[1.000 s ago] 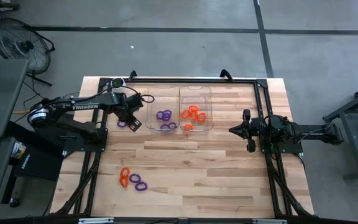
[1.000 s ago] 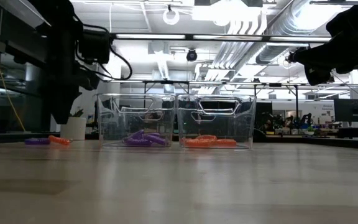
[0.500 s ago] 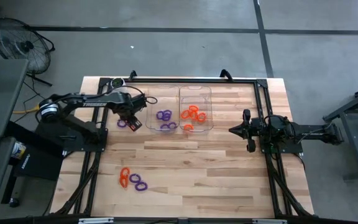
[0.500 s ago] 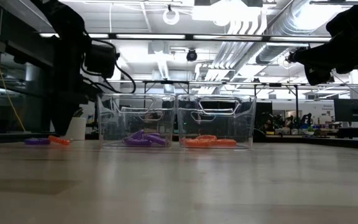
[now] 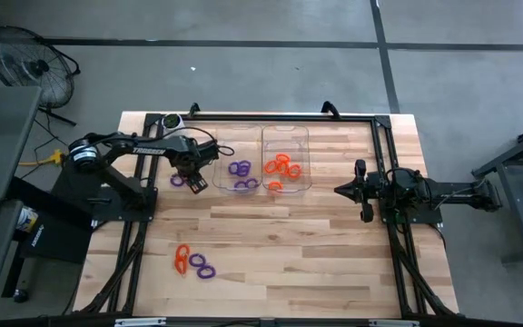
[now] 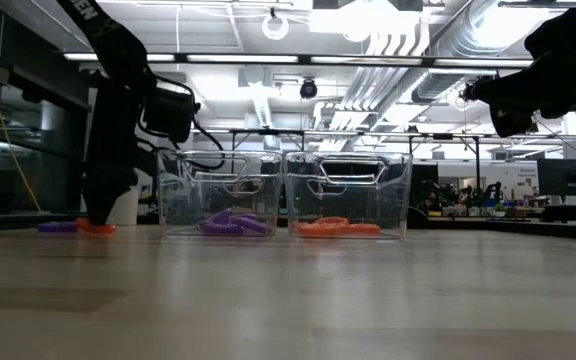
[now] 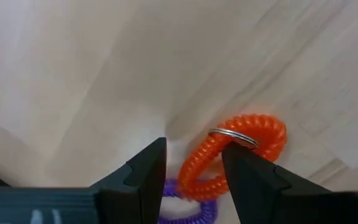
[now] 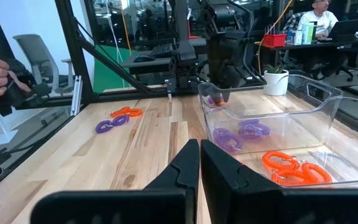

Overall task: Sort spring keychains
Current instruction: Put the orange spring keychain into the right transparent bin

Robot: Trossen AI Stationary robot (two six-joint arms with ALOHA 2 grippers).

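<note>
My left pincer (image 7: 191, 171) is partly open and points down at the desk (image 5: 289, 236), low over an orange spring keychain (image 7: 238, 155). The near end of the loop sits between my two fingers; its long side runs away and off to one side. A purple keychain (image 7: 188, 208) lies touching it, partly underneath. Both lie just beside the tray of purple ones (image 5: 239, 136). My right pincer (image 5: 363, 191) is pressed together, well apart, waiting.

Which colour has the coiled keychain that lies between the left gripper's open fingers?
Bright orange. The coiled plastic keychain shows best in the left wrist view.
</note>
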